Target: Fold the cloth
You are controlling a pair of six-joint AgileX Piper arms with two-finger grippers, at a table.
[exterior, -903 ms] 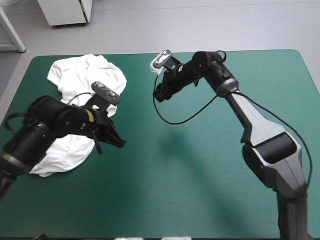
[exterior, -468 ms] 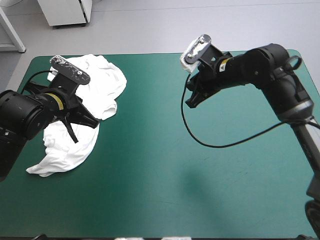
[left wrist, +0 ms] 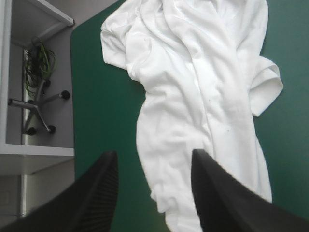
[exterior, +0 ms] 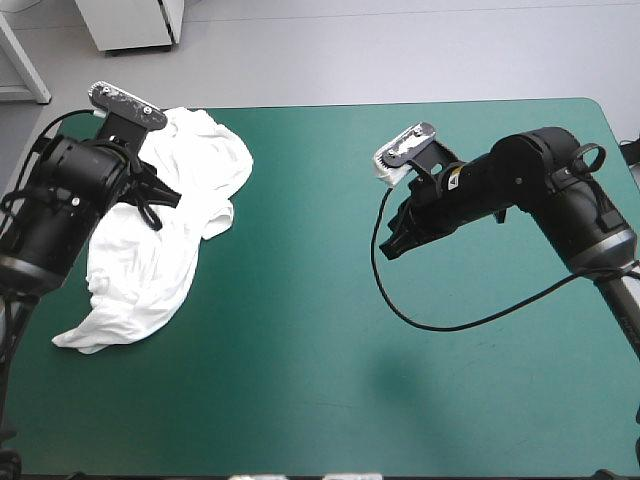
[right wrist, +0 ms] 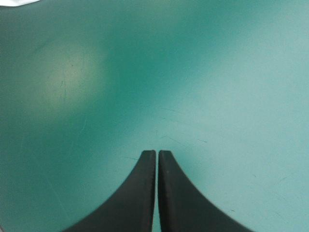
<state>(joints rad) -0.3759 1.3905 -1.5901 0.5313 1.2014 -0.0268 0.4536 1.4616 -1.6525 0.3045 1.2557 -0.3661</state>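
Left gripper (left wrist: 153,154): the black fingers stand apart with nothing clamped; only their upper parts show in the left wrist view, the bases cut off.
Under the left gripper: the T-shirt (left wrist: 203,87) lies below and ahead of the gap between the fingers, and one finger overlaps its near hem.
Left gripper from above (exterior: 158,197): raised over the far part of the T-shirt (exterior: 150,270), and the arm hides some of the cloth beneath it.
T-shirt: a white, crumpled, lengthwise heap on the teal-green cover (exterior: 320,350) near the table's left edge, running from the far left corner toward the near side. One short sleeve (left wrist: 268,87) juts out toward the table's middle – the other is lost in the folds.
Right gripper (right wrist: 157,152): fingers pressed together in one pointed arch, holding nothing.
Ahead of the right gripper: bare teal-green cover (right wrist: 217,72) with faint scratches; a pale sliver (right wrist: 14,2) at the far corner shows too little to name.
Right gripper from above (exterior: 390,245): over the table's middle, well apart from the T-shirt – its fingertips are dark and hard to separate there.
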